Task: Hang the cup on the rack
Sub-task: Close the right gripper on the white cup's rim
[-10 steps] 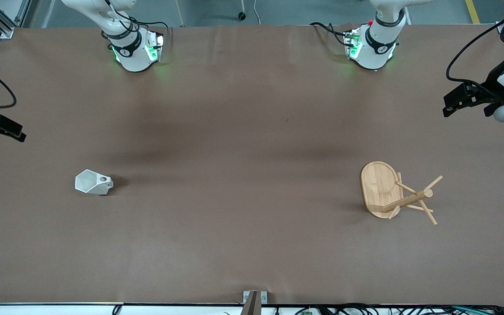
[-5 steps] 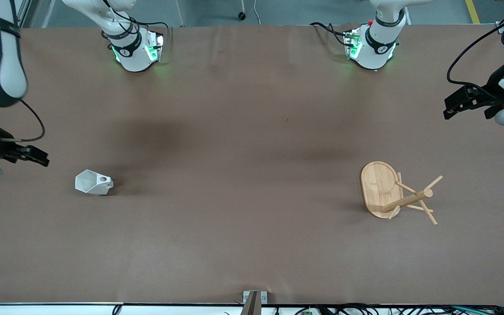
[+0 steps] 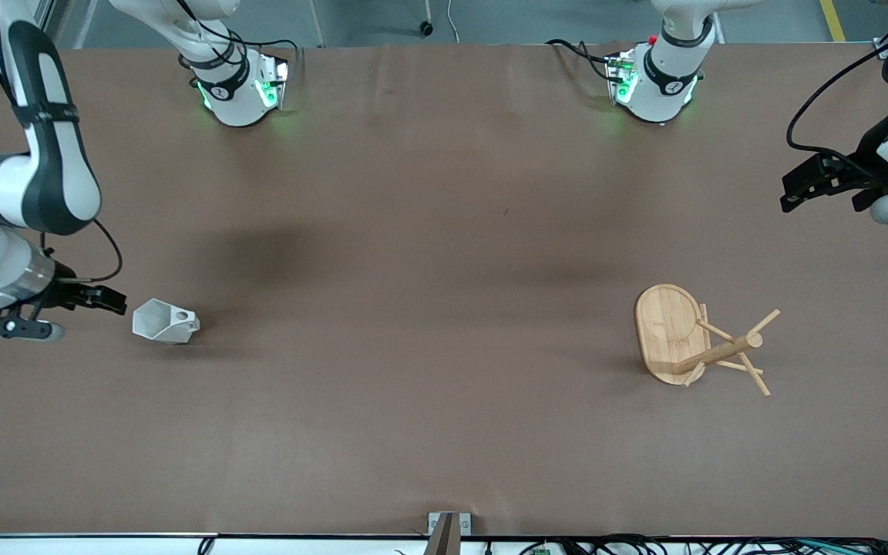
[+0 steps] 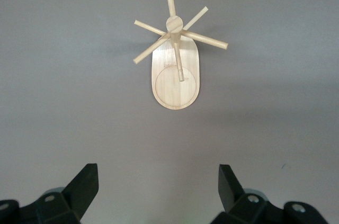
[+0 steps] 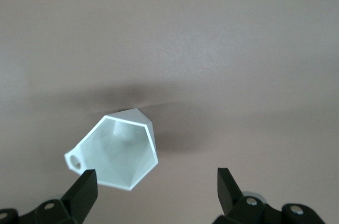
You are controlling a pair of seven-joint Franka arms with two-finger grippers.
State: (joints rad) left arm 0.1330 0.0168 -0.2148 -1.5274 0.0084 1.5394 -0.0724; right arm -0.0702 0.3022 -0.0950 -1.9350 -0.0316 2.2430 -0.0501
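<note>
I work in a robotics lab: my two arm bases (image 3: 236, 89) are bolted along one edge of a big table (image 3: 428, 254) under plain brown covering, cables (image 3: 721, 546) trail along its rim, and grey workshop floor (image 3: 490, 19) shows past it.

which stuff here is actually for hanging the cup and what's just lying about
For the job:
- cup, on the table toward the right arm's end
- rack, toward the left arm's end
- right gripper, open, beside the cup
- left gripper, open, waiting over the table's end, up from the rack

Lying about:
- nothing else on the brown table; only cables along its near edge
</note>
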